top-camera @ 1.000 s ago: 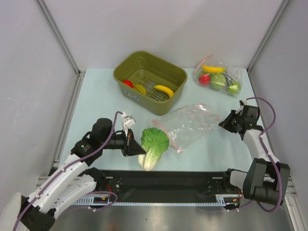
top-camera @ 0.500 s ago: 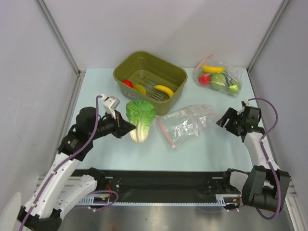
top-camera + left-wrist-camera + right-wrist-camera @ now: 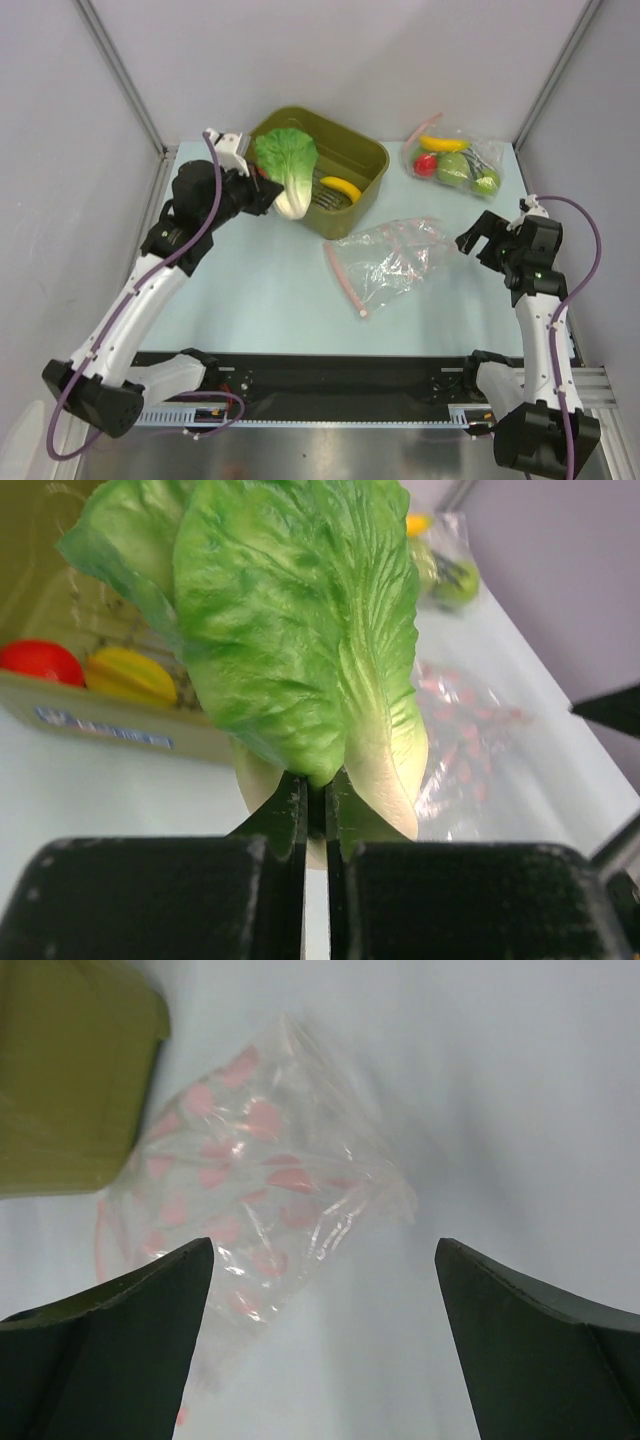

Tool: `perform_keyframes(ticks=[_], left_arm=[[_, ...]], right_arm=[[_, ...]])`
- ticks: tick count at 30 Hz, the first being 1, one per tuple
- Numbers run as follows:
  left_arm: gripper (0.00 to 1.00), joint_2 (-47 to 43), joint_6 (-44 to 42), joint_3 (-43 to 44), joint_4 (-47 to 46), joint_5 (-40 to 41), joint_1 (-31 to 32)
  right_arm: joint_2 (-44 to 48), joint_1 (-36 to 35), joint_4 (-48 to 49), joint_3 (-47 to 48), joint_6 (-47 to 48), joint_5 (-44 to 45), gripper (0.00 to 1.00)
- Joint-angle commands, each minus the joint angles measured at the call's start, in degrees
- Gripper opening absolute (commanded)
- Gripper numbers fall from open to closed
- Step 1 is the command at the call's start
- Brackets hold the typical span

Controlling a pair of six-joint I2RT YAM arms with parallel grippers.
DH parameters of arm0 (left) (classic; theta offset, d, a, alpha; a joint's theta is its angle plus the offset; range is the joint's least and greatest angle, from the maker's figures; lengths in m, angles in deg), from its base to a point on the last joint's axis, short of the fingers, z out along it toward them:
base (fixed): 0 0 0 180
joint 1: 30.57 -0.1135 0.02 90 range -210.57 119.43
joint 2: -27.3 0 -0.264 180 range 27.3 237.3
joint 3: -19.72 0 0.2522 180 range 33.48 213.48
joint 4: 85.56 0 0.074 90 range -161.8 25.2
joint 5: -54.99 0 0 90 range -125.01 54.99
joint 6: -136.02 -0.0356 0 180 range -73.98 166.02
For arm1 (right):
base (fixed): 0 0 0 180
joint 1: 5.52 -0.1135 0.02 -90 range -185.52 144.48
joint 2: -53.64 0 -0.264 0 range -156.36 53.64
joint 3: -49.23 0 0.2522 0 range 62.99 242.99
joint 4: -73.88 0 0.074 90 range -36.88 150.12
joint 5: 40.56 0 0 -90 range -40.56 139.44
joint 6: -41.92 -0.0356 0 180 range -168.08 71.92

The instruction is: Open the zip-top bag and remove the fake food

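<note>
Since half a second ago the cabbage (image 3: 287, 165) has travelled from beside the zip-top bag (image 3: 390, 262) to above the green bin (image 3: 375, 152). Your left jaws are clamped on its pale stem. It seems light and rather stiff, so the stem is the good hold. The bag lies limp on the counter (image 3: 250, 290), ahead of your right jaws, which stand apart.

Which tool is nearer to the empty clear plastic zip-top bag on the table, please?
Right. The right tool hangs open just beside the bag; the left tool is farther off, holding the green leafy cabbage over the olive plastic bin.
</note>
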Motion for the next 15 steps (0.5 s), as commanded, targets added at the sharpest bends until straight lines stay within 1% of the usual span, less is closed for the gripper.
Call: perform_keyframes(ticks=[1,3,4,5,6,7,9,10,11,13,15], left_arm=[[0.0,5.73,-0.74,6.98,-10.39,5.34,-0.41],[0.0,11.33,0.48,8.76,-13.64,7.19,-0.41],[0.0,13.54,0.67,10.42,-16.79,8.16,-0.41],[0.0,15.57,1.02,11.74,-17.52,8.77,-0.41],[0.0,20.37,1.63,13.23,-17.87,9.48,-0.33],[0.0,22.68,1.81,16.9,-17.88,9.92,-0.33],[0.0,27.86,2.69,21.22,-14.73,11.76,-0.33],[0.0,32.15,2.78,25.25,-13.67,11.68,-0.24],[0.0,34.37,2.95,26.77,-12.79,14.2,-0.24],[0.0,38.76,3.22,29.23,-11.55,15.37,-0.06],[0.0,40.98,3.22,30.64,-10.41,15.72,0.02]], right_arm=[[1.92,0.19,-1.15,4.15,-1.44,-2.43,0.99],[2.18,0.19,-1.15,5.11,-2.23,-4.62,0.99],[2.27,0.1,-1.07,5.29,-2.32,-5.33,0.99],[2.36,0.01,-0.89,5.38,-2.41,-6.04,0.99],[2.53,-0.16,-1.07,5.55,-2.76,-6.83,0.99],[2.62,-0.25,-1.15,5.56,-2.76,-6.83,1.0],[3.32,-0.86,-1.5,5.65,-2.85,-7.53,1.0],[3.67,-1.13,-1.77,5.73,-2.94,-7.62,1.0],[4.02,-1.3,-1.94,5.73,-3.02,-7.63,1.0],[5.16,-1.74,-2.38,5.65,-2.94,-7.71,1.0],[5.61,-2.01,-2.82,5.56,-2.85,-7.8,1.0]])
